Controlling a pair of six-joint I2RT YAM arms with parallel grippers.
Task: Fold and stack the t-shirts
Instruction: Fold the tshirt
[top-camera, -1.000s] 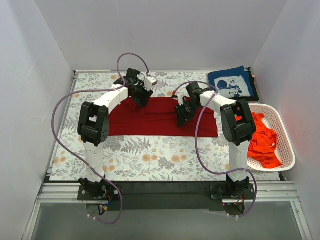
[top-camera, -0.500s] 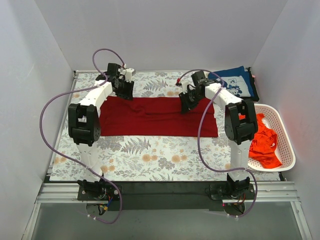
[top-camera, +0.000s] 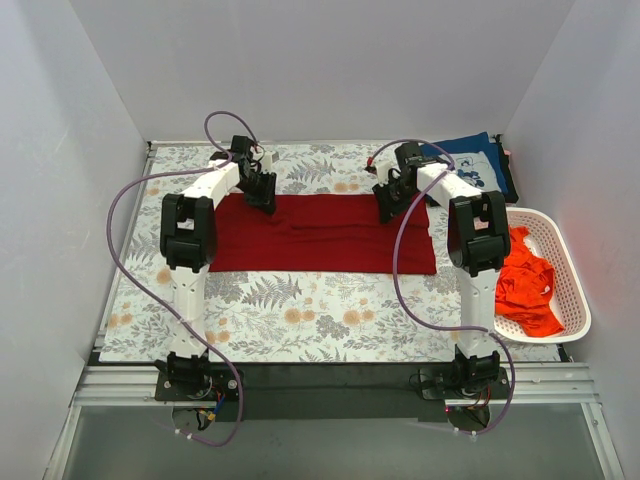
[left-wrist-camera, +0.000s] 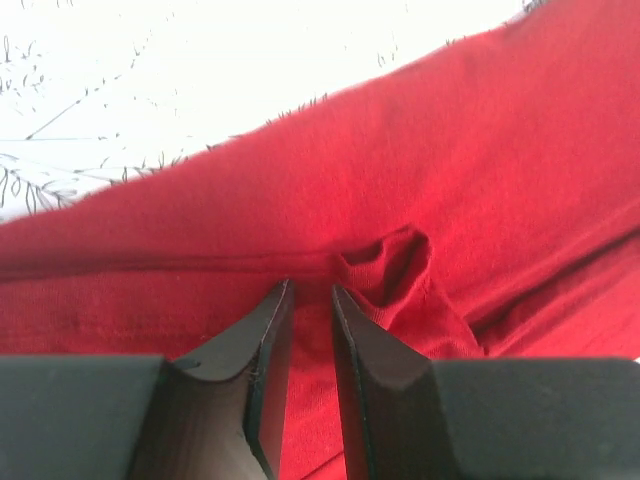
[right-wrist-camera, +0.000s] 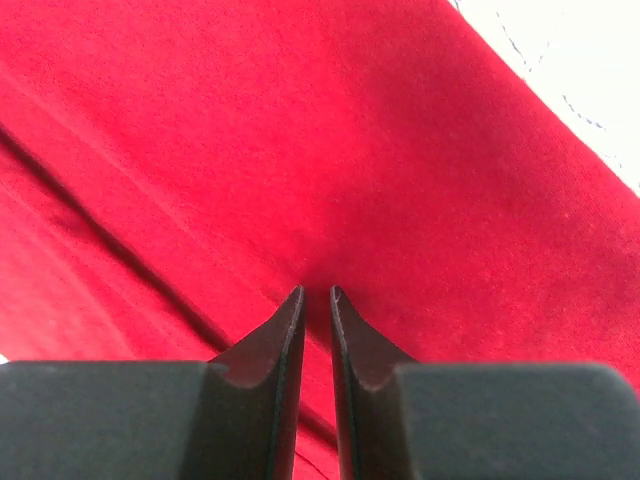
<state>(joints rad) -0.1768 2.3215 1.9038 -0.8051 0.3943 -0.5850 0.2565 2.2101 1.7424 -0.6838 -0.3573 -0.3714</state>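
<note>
Left gripper: we are just over the dark red t-shirt, fingers narrow.
Right gripper: we are just over it too, fingers narrow.
Where: toward the table's far edge.

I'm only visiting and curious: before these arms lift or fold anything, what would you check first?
1. Left gripper pinching the red shirt at its far edge: not yet, though cloth puckers at its tips.
2. Right gripper pinching that same edge: not yet.
3. Grips hold shirt only, not the tablecloth: cannot tell.
4. Red shirt spread flat: no, folded into a long strip.
5. Navy shirt folded, off to the side: ok.
6. Orange shirt in the basket, away from both arms: ok.
</note>
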